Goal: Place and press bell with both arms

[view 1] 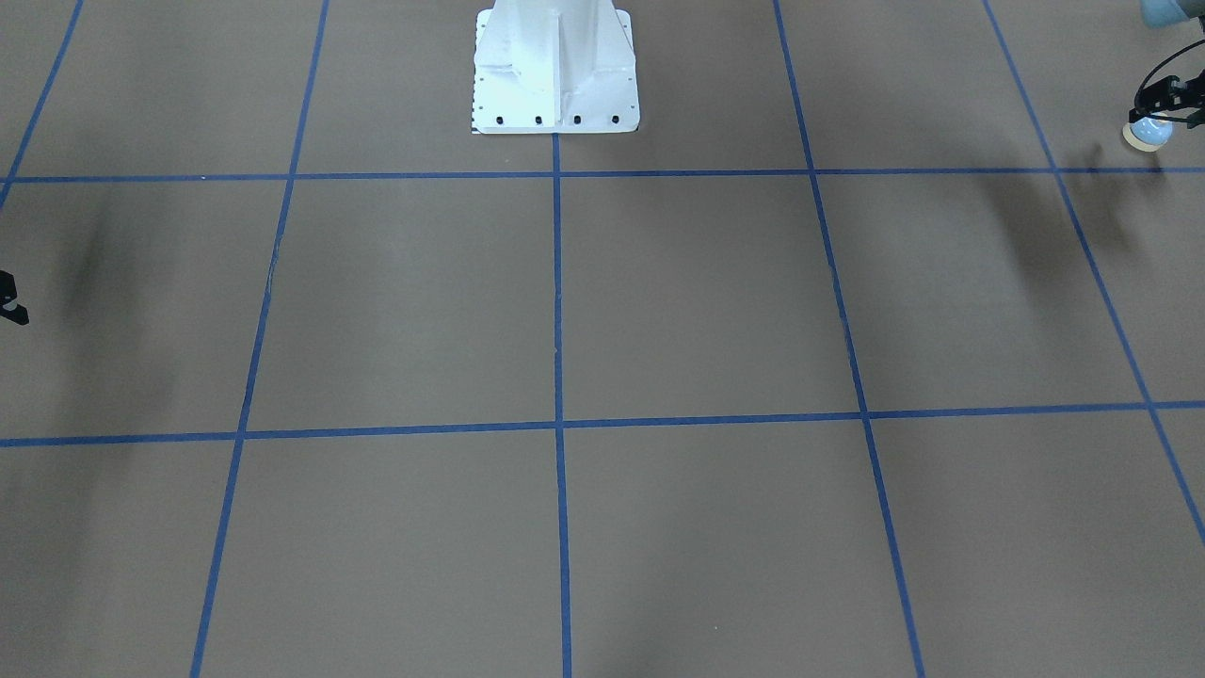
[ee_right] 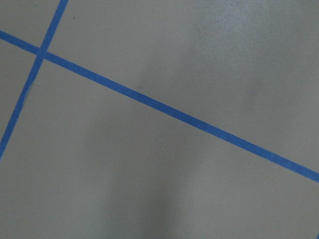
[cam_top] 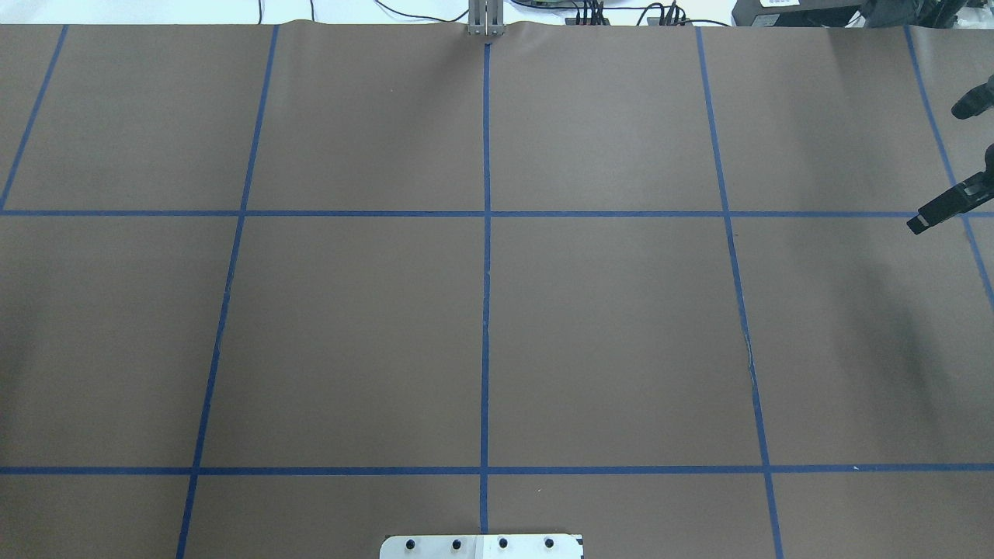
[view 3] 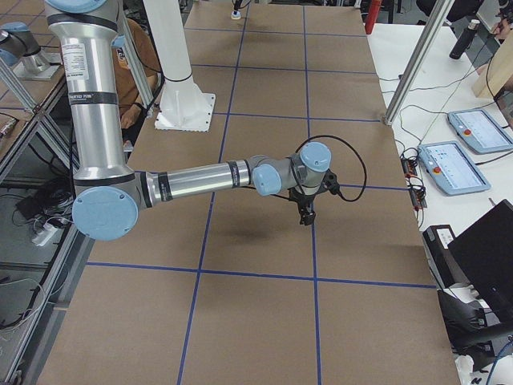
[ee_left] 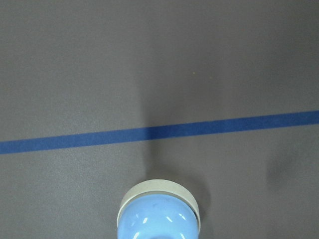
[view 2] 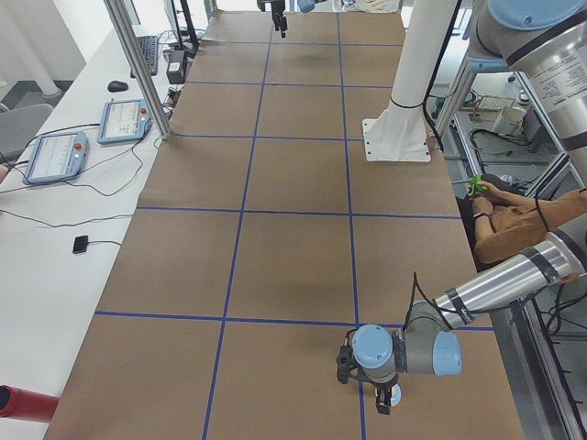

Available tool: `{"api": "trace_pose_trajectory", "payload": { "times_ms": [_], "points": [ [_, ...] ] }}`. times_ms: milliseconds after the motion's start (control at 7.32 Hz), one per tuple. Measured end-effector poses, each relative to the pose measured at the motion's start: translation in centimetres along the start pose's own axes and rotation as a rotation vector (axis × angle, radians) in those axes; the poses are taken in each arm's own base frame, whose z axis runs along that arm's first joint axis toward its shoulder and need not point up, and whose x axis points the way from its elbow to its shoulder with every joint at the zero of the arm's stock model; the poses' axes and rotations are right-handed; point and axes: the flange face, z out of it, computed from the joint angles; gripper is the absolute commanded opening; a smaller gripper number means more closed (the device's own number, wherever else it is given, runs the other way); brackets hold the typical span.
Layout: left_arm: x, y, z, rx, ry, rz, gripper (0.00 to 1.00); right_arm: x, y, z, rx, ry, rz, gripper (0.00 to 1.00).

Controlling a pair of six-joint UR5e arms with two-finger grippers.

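Above table (view 1: 659,301), left pincer (view 1: 1156,115) open near bell (view 1: 1150,133), right pincer (cam_top: 937,169) wide.

A light-blue bell (ee_left: 158,214) is showing at the bottom middle, its glossy dome running off the lower edge and its cream base rim curving over it. Beyond it, a blue tape line (ee_left: 224,123) is crossing the brown table cover (ee_left: 75,59) from side to side, rising slightly rightward. A soft shadow (ee_left: 144,107) is lying across the tape above the bell.
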Motion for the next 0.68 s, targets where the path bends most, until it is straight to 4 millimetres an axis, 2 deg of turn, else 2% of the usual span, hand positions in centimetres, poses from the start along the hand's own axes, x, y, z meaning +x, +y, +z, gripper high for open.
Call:
{"api": "trace_pose_trajectory", "payload": {
  "times_ms": [410, 683],
  "points": [
    [-0.4, -0.4, 1.0, -0.024, 0.0, 0.018, 1.0, -0.4, -0.1, 0.3, -0.005, -0.003, -0.007, 1.0],
    [-0.8, -1.5, 1.8, -0.038, 0.001, 0.022, 1.0, -0.5, -0.1, 0.4, -0.006, -0.003, -0.01, 1.0]
  ]
}}
